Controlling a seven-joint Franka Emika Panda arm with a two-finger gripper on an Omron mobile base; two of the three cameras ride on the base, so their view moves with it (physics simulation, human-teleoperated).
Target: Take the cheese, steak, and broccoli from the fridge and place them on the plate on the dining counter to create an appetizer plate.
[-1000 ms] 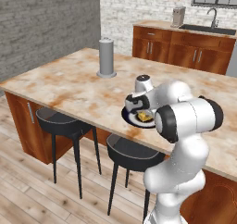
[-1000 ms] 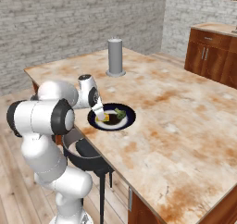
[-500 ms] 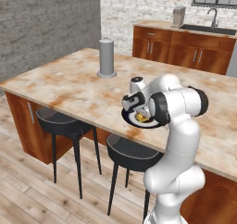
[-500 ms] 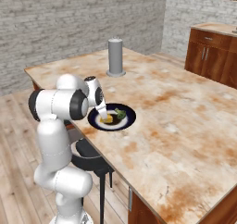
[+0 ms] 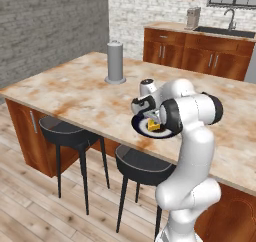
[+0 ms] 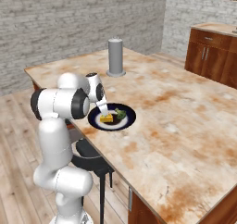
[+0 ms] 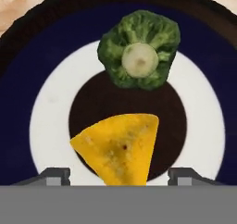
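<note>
Resting on the plate [image 7: 18, 102] atop the marbled surface [image 6: 185, 121]: cheese [image 7: 120, 144] and broccoli [image 7: 139, 49]; hovering just above the cheese, claw [image 7: 118, 176] spread wide, gripping nothing; steak remaining to fetch.

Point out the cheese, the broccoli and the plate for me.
cheese [image 7: 120, 144], hand view, middle of the yellow wedge.
broccoli [image 7: 139, 49], hand view, near its pale cut stem.
plate [image 7: 51, 121], hand view, white ring on its left side.

A grey cylinder [image 5: 115, 61] stands upright on its base. Two black stools [image 5: 65, 131] sit tucked along the near edge. At two o'clock, a sink faucet [image 5: 231, 19] tops wooden cabinets [image 5: 200, 56].
</note>
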